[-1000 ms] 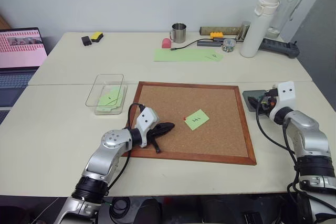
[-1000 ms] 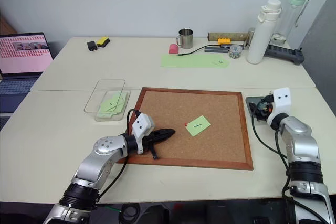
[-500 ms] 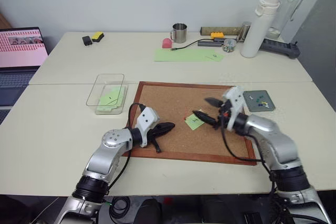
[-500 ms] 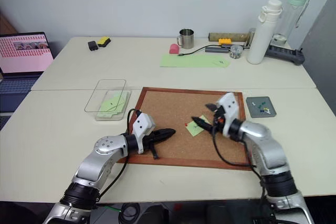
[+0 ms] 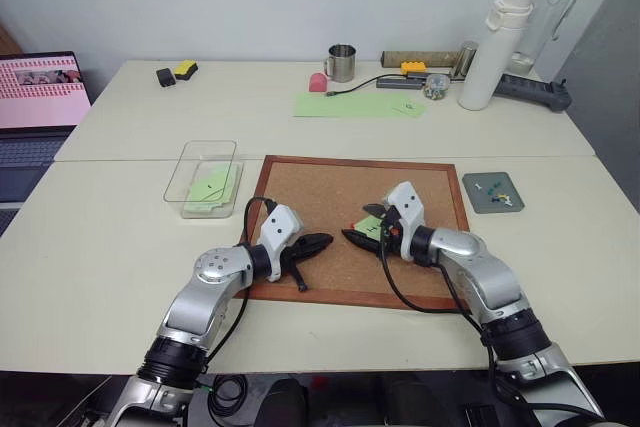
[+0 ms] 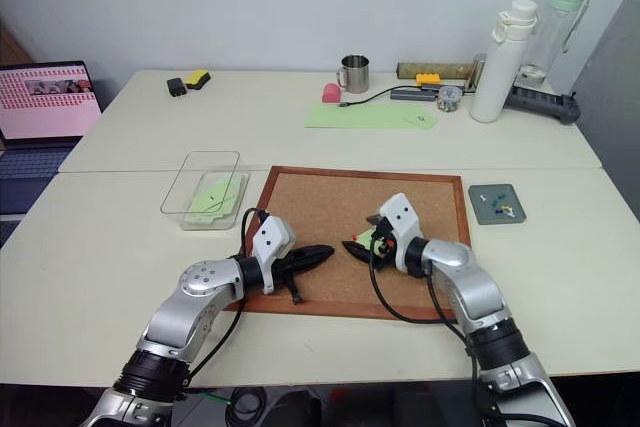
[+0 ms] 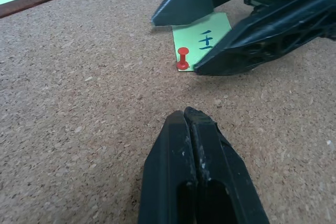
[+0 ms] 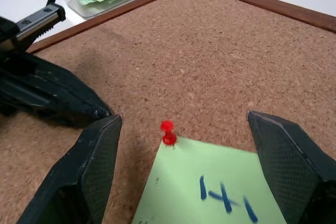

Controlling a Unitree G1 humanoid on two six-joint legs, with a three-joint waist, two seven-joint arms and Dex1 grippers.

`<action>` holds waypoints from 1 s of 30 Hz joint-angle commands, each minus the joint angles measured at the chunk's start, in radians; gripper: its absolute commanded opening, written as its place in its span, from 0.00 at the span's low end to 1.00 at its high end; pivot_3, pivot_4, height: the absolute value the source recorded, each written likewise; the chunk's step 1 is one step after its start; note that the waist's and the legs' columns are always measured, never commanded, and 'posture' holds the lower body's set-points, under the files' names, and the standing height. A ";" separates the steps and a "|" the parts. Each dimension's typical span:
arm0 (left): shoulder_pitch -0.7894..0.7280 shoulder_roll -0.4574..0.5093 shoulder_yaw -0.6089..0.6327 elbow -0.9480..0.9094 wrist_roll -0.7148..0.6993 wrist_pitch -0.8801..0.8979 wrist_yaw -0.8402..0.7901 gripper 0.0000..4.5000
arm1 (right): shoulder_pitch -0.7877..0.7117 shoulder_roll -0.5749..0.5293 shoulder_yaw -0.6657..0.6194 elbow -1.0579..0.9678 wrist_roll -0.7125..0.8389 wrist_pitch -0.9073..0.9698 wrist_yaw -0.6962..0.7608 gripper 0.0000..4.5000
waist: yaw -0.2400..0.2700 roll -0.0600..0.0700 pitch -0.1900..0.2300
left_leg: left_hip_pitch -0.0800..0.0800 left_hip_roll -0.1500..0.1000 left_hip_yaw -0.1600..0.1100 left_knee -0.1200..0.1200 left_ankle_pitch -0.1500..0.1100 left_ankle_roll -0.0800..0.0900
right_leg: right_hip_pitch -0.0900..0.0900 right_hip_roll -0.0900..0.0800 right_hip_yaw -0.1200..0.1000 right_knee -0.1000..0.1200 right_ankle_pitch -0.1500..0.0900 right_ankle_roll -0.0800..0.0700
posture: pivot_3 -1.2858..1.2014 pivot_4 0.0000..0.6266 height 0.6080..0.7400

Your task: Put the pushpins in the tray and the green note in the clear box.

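Centre the right gripper point(image 8: 181, 145) – jaws spread wide, empty – on the red pushpin point(image 8: 168, 132) fixing a corner of the green note point(image 8: 210, 195) to the corkboard point(image 5: 330, 192). Close on the pin head only, pull straight out – no sideways drag on the paper. Keep the left gripper point(image 7: 195, 129), fingers shut and empty, resting on the cork just beside.

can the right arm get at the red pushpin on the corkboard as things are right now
Probably yes. The right tool is open, and the red pushpin stands between its fingers at the corner of the green note. Nothing lies between; the shut left tool sits apart.
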 commanded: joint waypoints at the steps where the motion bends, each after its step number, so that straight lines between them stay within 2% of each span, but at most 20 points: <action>1: 0.027 0.007 -0.016 0.006 0.013 0.030 0.001 0.00 | -0.031 0.020 -0.002 0.026 -0.007 -0.040 0.015 0.78 | 0.000 0.000 0.000 | 0.000 0.000 0.000 0.000 0.000 0.000 | 0.000 0.000 0.000 0.000 0.000 0.000 | 0.52 0.24 1.00; 5: 0.030 0.011 -0.011 0.000 0.012 0.033 0.003 0.00 | -0.038 0.029 0.006 0.047 -0.018 -0.055 0.033 0.56 | -0.001 0.000 0.000 | 0.000 0.000 0.000 0.000 0.000 0.000 | 0.000 0.000 0.000 0.000 0.000 0.000 | 0.52 0.24 1.00; 17: 0.061 0.011 -0.005 -0.026 0.016 0.036 0.012 0.00 | -0.017 0.022 0.032 0.055 -0.059 -0.110 0.073 0.02 | -0.003 0.000 0.000 | 0.000 0.001 0.000 0.000 0.000 0.000 | 0.000 0.000 0.000 0.000 0.000 0.000 | 0.52 0.24 1.00; 23: 0.074 0.013 -0.005 -0.037 0.014 0.036 0.018 0.00 | -0.014 0.018 -0.005 0.017 -0.033 -0.109 0.069 0.01 | -0.003 0.000 0.000 | 0.000 0.001 0.000 0.000 0.000 0.000 | 0.000 0.000 0.000 0.000 0.000 0.000 | 0.52 0.24 1.00; 30: 0.078 0.010 -0.008 -0.037 0.013 0.032 0.018 0.00 | -0.027 -0.012 -0.091 -0.184 0.049 -0.043 0.059 0.01 | -0.002 0.000 0.001 | 0.000 0.001 0.000 0.000 0.000 0.000 | -0.001 0.000 0.000 0.000 0.000 0.000 | 0.52 0.24 1.00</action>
